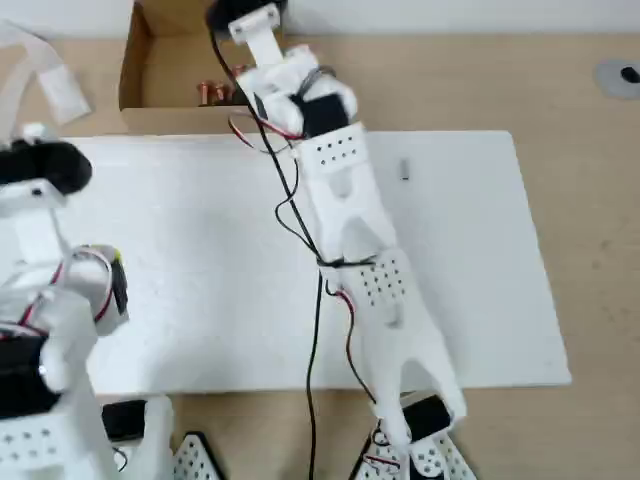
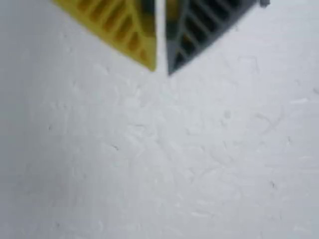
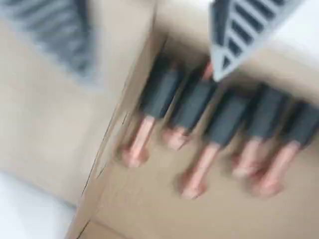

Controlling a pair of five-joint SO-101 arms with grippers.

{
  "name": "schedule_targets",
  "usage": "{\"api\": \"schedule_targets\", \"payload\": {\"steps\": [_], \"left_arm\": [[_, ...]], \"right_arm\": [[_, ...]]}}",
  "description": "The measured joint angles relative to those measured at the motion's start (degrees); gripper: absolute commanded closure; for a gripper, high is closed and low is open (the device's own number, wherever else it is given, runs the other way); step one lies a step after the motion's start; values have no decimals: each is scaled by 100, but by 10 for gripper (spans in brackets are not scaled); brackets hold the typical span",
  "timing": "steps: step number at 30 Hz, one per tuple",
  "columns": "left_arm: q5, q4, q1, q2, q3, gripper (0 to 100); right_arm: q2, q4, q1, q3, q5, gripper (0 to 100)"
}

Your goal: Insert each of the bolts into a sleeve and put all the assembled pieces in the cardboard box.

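Copper bolts in black sleeves made up five assembled pieces (image 3: 192, 107). They lay side by side on the floor of the cardboard box (image 3: 124, 214), with all bolt heads pointing the same way. In the high view the pieces (image 1: 212, 93) sat against the wall of the box (image 1: 135, 70) nearest the white board (image 1: 200, 250).

The right gripper (image 3: 149, 72) hung over the row with its fingers spread wide and nothing held between them. The right arm (image 1: 350, 220) stretched across the board to the box.

The left gripper (image 2: 160, 67) was just above the board (image 2: 174, 164). Its yellow and grey fingers were closed to a thin slit and gripped nothing. The left arm (image 1: 60, 300) stood at the board's edge, well apart from the right arm.
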Motion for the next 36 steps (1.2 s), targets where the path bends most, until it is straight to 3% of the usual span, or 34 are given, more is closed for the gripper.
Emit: {"api": "schedule_targets", "payload": {"steps": [6, 15, 21, 27, 36], "left_arm": [[-316, -686, 0, -1160, 1310, 991], [-413, -2031, 0, -3015, 3508, 992], [-413, -2268, 0, -4149, 4492, 993], [-413, -2295, 0, -4290, 5231, 992], [-413, -2312, 0, -4308, 6101, 992]], "right_arm": [[-1037, 1969, -88, 0, 9, 989], [-3095, 2189, -167, 536, -334, 989], [-5345, 2189, -193, 3305, -343, 989], [-7719, 2180, -114, 6541, -343, 989], [-10444, 1424, 976, 10980, -343, 988]]}}
